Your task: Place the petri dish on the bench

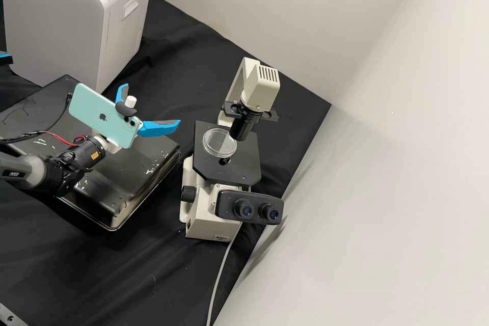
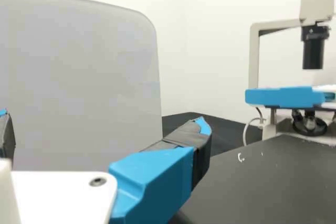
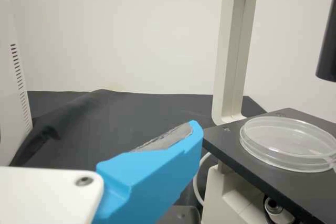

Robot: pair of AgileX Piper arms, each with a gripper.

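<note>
1. Clear plastic, round and shallow, the petri dish lies flat on the black stage of the microscope, just under the dark lens barrel. It looks empty, and its rim reads as a double ring, which suggests a lid is on.
2. Nothing of the task looks done: the petri dish sits on the stage, not on the bench, and neither hand touches it.
3. The right hand hangs left of the microscope, over a glossy black tray. Its blue fingers are spread wide with nothing between them. One fingertip points toward the stage, near it but apart.
4. The left hand is beside the white box at the far left, its fingers likewise wide and empty.
5. Left to do, by this reading: close the gap, grip the dish by its rim, lift it clear of the lens barrel, and set it down on the black cloth of the bench.
</note>
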